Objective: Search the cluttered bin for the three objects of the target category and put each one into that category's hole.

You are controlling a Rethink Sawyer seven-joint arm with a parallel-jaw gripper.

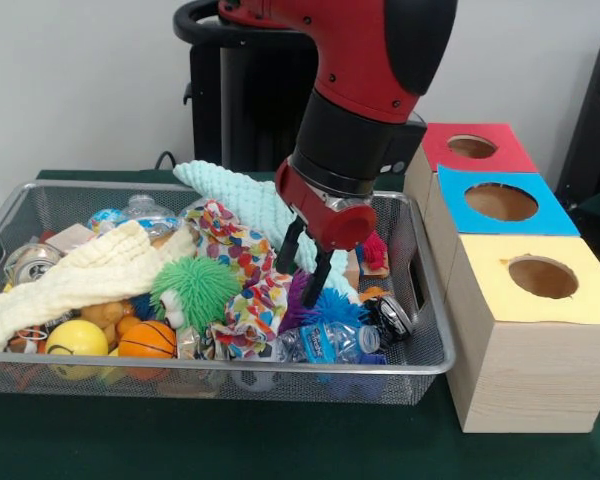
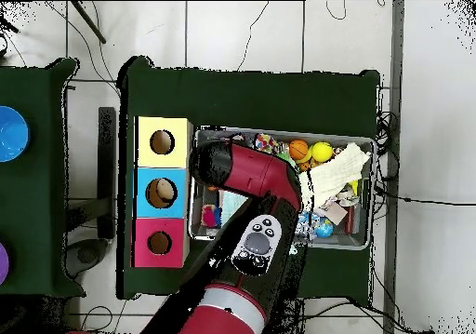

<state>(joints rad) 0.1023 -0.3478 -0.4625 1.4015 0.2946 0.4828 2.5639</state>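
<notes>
A wire bin holds a heap of mixed things. My gripper hangs low over the bin's right half, open, with nothing between its black fingers. Right below it lie a patterned cloth, a purple fuzzy toy and a crushed water bottle. Three boxes with round holes stand beside the bin: red, blue, yellow. In the overhead view the arm hides the gripper; the yellow, blue and red boxes show.
Also in the bin: a cream towel, a mint towel, a green spiky ball, a yellow ball, a small basketball, a dented can and a red toy. The bin's rim nears the table edge.
</notes>
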